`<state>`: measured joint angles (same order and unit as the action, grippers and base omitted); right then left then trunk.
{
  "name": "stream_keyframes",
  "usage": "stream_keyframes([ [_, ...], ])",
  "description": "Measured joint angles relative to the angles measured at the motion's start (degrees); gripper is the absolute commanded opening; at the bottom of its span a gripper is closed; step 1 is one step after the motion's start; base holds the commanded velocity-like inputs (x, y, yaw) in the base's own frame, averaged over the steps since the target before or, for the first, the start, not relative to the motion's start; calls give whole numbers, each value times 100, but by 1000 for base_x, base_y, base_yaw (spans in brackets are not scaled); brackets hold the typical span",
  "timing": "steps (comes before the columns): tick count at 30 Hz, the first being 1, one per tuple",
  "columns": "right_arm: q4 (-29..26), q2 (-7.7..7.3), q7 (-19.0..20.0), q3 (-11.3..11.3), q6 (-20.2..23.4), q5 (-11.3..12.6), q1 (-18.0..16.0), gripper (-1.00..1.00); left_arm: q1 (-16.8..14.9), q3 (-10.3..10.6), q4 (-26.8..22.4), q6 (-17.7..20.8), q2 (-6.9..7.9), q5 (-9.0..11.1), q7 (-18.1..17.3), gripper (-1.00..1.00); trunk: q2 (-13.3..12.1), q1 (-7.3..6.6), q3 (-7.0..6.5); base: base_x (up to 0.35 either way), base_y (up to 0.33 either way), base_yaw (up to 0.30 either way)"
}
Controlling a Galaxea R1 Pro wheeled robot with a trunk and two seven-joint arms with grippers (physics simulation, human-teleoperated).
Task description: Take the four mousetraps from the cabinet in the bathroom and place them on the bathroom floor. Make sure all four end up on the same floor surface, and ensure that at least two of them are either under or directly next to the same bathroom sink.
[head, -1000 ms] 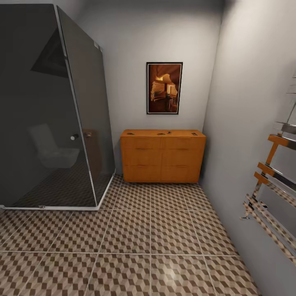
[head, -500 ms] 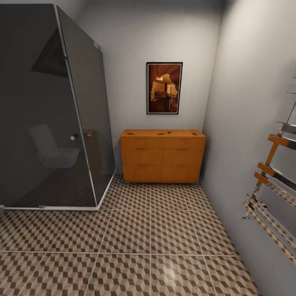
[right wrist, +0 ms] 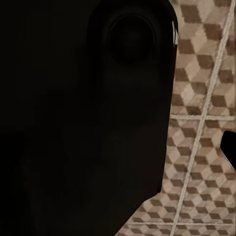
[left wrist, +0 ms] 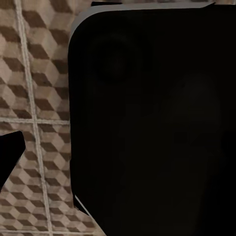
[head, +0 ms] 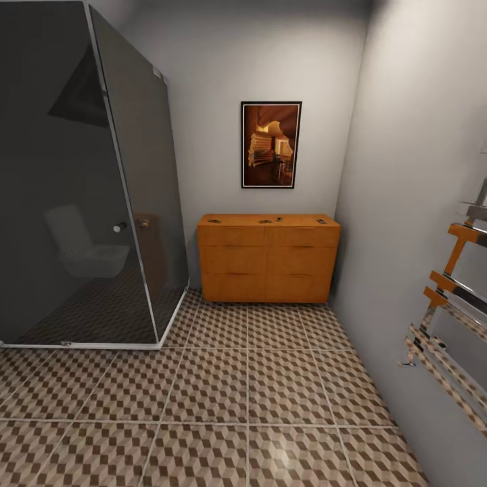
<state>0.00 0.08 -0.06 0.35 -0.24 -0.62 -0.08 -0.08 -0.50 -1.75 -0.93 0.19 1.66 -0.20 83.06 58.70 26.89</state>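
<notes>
The orange-brown cabinet (head: 268, 266) stands against the far wall, with all its drawers shut. Several small flat things lie on its top, too small to make out; they look like the mousetraps (head: 214, 220), with one near the right end (head: 320, 220). The cube-patterned bathroom floor (head: 247, 379) stretches from me to the cabinet. The sink is out of view. In the left wrist view, one dark fingertip (left wrist: 10, 152) pokes in over the tiles beside a big black body (left wrist: 152, 123). The right wrist view has a similar dark fingertip (right wrist: 229, 147).
A dark glass shower cabin (head: 81, 189) fills the left side, its chrome base rail on the floor. A grey wall with a chrome towel rail (head: 446, 338) runs along the right. A framed picture (head: 270, 144) hangs above the cabinet.
The whole head picture has shifted slightly, so the camera has moved a little. Nothing in the room has moved.
</notes>
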Motion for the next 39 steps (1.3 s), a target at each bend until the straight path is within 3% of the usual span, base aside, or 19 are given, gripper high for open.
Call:
stream_keyframes([
  [16, 0, 8, -1, -35, -5, 29, 0, 100, 0, -3, 0, -2, 7, 376, -3, 100, 0, -1, 0, 300, 0, 0],
  [39, 0, 8, -2, -24, -15, 24, 0, 100, 0, -3, 0, -3, 8, 427, -4, 100, 0, -1, 0, 318, 0, 0],
])
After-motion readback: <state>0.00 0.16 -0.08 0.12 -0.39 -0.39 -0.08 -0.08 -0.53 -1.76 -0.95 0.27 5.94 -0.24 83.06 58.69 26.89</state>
